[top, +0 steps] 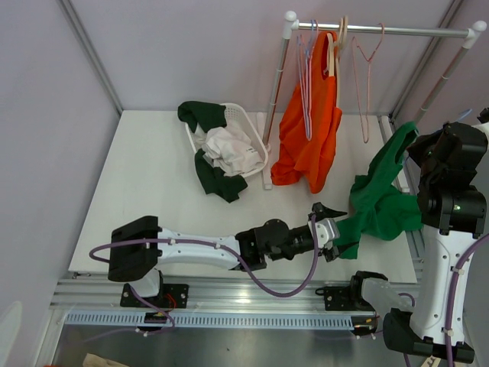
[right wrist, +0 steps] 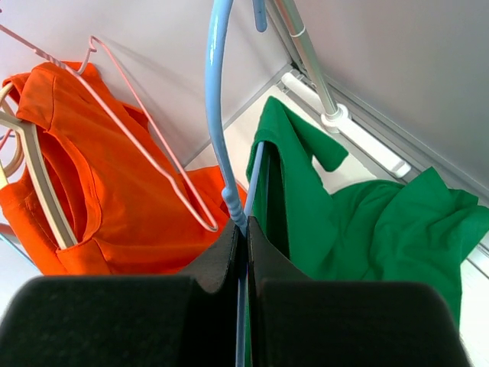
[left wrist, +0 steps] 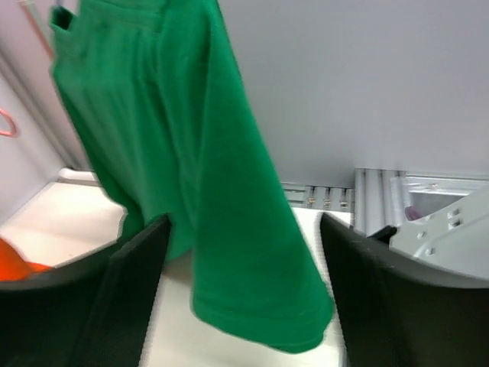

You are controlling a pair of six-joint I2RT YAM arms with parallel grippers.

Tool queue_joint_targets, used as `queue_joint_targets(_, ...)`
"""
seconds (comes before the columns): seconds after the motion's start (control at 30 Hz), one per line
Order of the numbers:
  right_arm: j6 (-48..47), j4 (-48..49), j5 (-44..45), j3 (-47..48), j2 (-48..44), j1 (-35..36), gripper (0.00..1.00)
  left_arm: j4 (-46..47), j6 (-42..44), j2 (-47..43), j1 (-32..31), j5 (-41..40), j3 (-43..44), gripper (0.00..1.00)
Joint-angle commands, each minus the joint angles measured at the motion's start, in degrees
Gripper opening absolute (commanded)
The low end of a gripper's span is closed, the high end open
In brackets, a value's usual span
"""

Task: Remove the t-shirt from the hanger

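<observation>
**Item:** green t-shirt (top: 378, 205), on blue hanger (right wrist: 218, 115)

**Location:** right of centre in the overhead frame. It drapes from the hanger at the upper right down toward the lower middle, with its hem hanging free over the table (top: 153, 191).

**Right gripper** (right wrist: 244, 229): fingers pressed together on the blue hanger's wire, holding it up. In its wrist view one shoulder of the shirt sits over the wire at centre frame, and the rest spills to the right.

**Left gripper** (left wrist: 244, 252): jaws stand wide. A fold of the shirt's lower edge hangs between them, with no pinch on it that you can see.

**Step in hand (judged):** you are taking hold of the lower cloth, and the shirt is not yet off.

**Next move calls for:**
- Close on the fold well up from the hem.
- Draw the cloth down and toward the left of the overhead frame while your right hand keeps the hanger steady.
- Watch that the shoulder slides off the wire arm rather than snagging.

**Also present:**
- orange t-shirt (top: 309, 138) on the rail (top: 397, 30)
- pink hangers (top: 365, 76)
- white basket (top: 252, 126) of clothes at upper centre
</observation>
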Motion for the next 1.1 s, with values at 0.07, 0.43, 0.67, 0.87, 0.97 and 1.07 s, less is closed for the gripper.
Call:
queue_joint_targets(0.07, -0.15, 3.44, -1.30, 2.62, -1.01, 0.30, 0.00, 0.90, -3.39, 1.28, 0.46, 3.76, 4.49, 0.51)
queue_joint_targets(0.43, -1.99, 4.32, -2.27, 2.18, 1.01, 0.30, 0.00, -8.15, -3.30, -2.13, -1.46, 4.73, 5.66, 0.01)
queue_joint_targets(0.67, -5.16, 5.73, -1.82, 3.06, 4.70, 0.30, 0.00, -6.57, -2.68, -13.65, -8.41, -0.89, -7.88, 0.01)
queue_joint_targets(0.87, -5.69, 6.08, -1.12, 3.50, 5.58, 0.22, 0.00, -4.99, -7.86, -17.87, -15.26, -5.89, -16.49, 0.01)
queue_joint_targets(0.97, -5.69, 6.17, -1.03, 3.50, 5.76, 0.30, 0.00, -0.52, -9.01, -17.88, -18.60, -8.97, -19.85, 0.01)
queue_joint_targets(1.07, -5.78, 6.08, -1.29, 3.50, 5.67, 0.30, 0.00, 0.99, -9.01, -16.04, -20.02, -10.91, -21.26, 0.01)
